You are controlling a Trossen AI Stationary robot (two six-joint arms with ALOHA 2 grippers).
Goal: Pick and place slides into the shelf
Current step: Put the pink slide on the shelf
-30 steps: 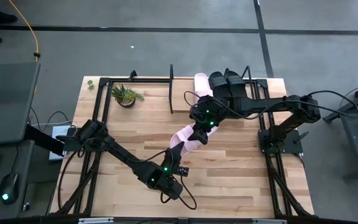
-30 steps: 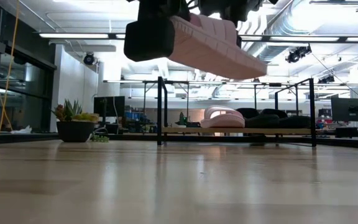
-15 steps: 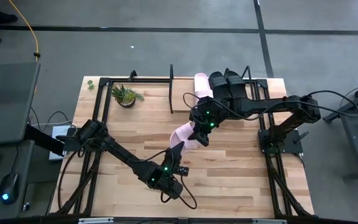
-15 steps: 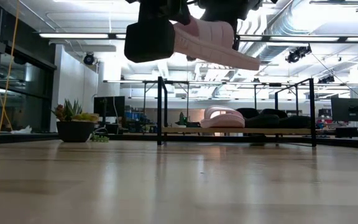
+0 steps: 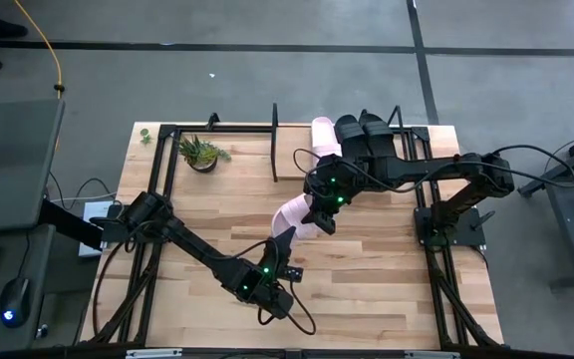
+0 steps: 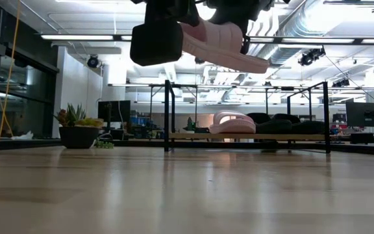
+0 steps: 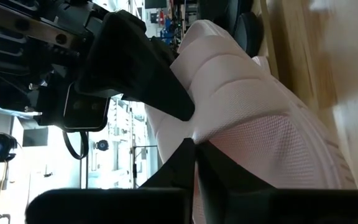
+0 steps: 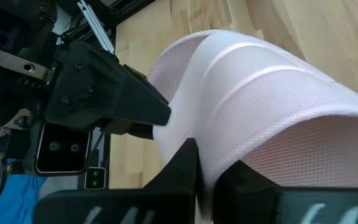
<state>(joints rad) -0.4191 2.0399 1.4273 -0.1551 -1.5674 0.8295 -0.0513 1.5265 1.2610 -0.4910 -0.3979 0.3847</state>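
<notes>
Four slides in all: two pink, two black. One pink slide (image 5: 294, 216) is held up in the air over the middle of the table (image 5: 387, 279), well clear of the wood; in the low view it (image 6: 223, 44) hangs near the top of the picture, sole facing down, slightly tilted. Both grippers are clamped on it. The right gripper (image 5: 323, 219) pinches the end nearer the shelf, its fingers (image 8: 179, 168) closed on the wide strap. The left gripper (image 5: 278, 242) grips the opposite end, nearer the table's front edge, fingers (image 7: 179, 168) closed on the slide (image 7: 253, 124) edge.

The other three slides sit on the shelf (image 5: 287, 135) at the table's back edge. Second pink slide (image 5: 323, 136) lies on the shelf board, just beside the two black slides (image 5: 365, 135), which lie side by side toward the right end, partly hidden under the right arm in the high view. Low view shows the same row: pink one (image 6: 232, 121) left, black ones (image 6: 284, 124) right, all flat on the board (image 6: 193, 136). The left part of the shelf board is bare.

One potted plant (image 5: 201, 153) stands near the table's back left corner, well apart from the shelf's slides. Left arm base sits at the table's left edge, right arm base at the right edge.
</notes>
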